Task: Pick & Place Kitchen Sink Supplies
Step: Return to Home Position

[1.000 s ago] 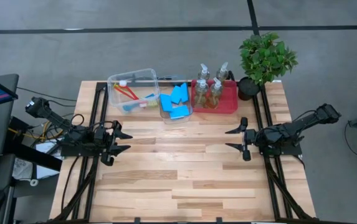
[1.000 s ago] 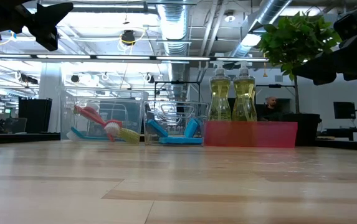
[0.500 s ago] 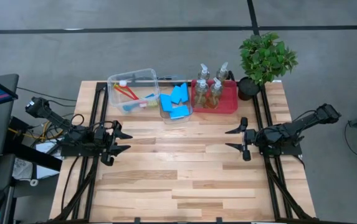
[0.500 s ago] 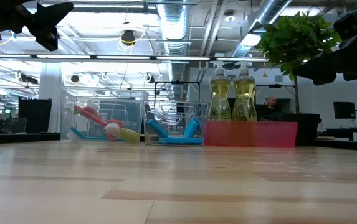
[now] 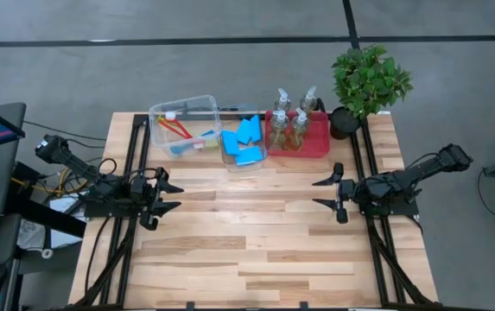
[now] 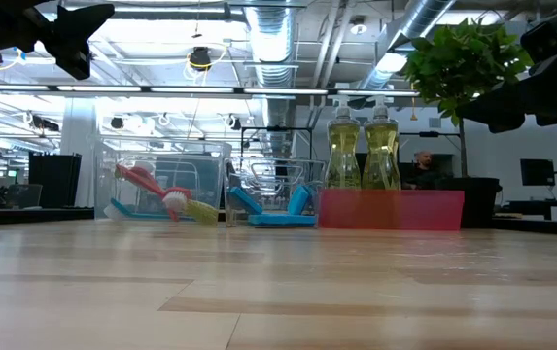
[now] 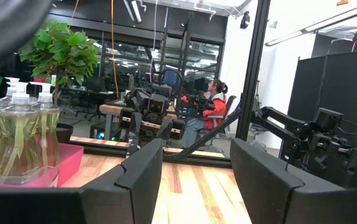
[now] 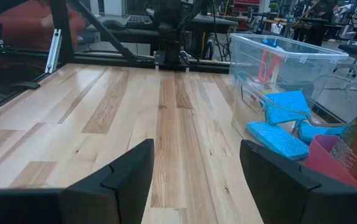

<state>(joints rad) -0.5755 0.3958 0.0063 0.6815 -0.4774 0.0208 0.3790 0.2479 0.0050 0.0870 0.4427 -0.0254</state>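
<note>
Your blue sponges (image 5: 245, 142) sit piled in the small clear bin (image 5: 244, 167); they look light and squishy, so pinch across the flat faces; the pump bottles (image 5: 299, 125) in the red tray (image 5: 320, 142) beside it are probably heavier and slick, so grab the body under the pump; left gripper (image 5: 178, 196) and right gripper (image 5: 314, 193) hang spread wide, empty, at the table (image 5: 247, 242) sides.

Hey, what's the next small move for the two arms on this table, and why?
Probably nothing more than settling both arms at rest. The brushes lie in the larger clear bin, the blue sponges in the smaller bin, the pump bottles stand in the red tray, and the left claw and right claw hang open and empty at the sides of the table.
</note>
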